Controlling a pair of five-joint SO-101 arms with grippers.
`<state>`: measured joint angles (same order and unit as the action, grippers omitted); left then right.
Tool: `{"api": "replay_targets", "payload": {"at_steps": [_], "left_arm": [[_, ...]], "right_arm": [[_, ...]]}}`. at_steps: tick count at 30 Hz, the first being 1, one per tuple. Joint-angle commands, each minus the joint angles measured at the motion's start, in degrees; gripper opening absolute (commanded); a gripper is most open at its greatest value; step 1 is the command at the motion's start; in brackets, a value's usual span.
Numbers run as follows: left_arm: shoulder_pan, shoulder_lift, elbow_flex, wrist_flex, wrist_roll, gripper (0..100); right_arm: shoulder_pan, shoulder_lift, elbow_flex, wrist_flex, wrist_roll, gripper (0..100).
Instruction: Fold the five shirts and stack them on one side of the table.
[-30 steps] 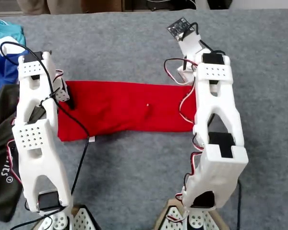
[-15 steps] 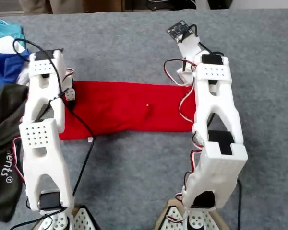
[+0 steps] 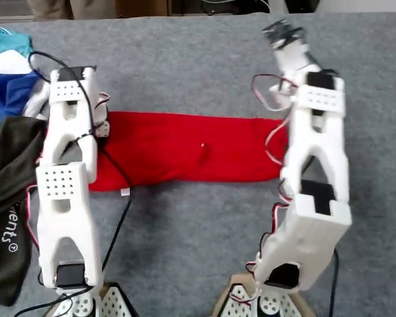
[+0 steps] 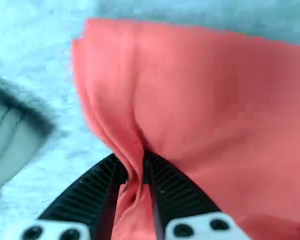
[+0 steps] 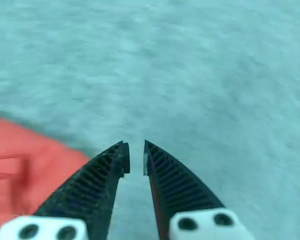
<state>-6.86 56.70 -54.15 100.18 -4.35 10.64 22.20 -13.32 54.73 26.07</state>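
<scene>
- Shirt (image 3: pixel 185 148) in red is lying stretched across the grey table (image 3: pixel 185 66).
- Left end effector (image 4: pixel 135 167) is pinching its bunched edge.
- Right end effector (image 5: pixel 135 152) is hovering barely parted, gripping nothing.

You get bright, even light, seemingly from overhead; soft shadows line folds in the red shirt (image 4: pixel 200 95).

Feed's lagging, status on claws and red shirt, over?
Left claw shut on red shirt, end fold. Right claw barely open, empty, over table by its other end. Shirt pile at table edge, not blocking.
</scene>
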Motion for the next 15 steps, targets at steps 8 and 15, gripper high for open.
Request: {"api": "replay_targets", "payload": {"at_steps": [8, 15], "left_arm": [[17.1, -10.9, -3.7, 0.7, 0.0, 2], [27.3, -13.1, -7.9, 0.6, -1.3, 2]], "right_arm": [[17.6, 0.0, -21.1, 8.7, 0.0, 7.6], [21.2, -0.1, -23.3, 8.7, 0.0, 7.6]]}}
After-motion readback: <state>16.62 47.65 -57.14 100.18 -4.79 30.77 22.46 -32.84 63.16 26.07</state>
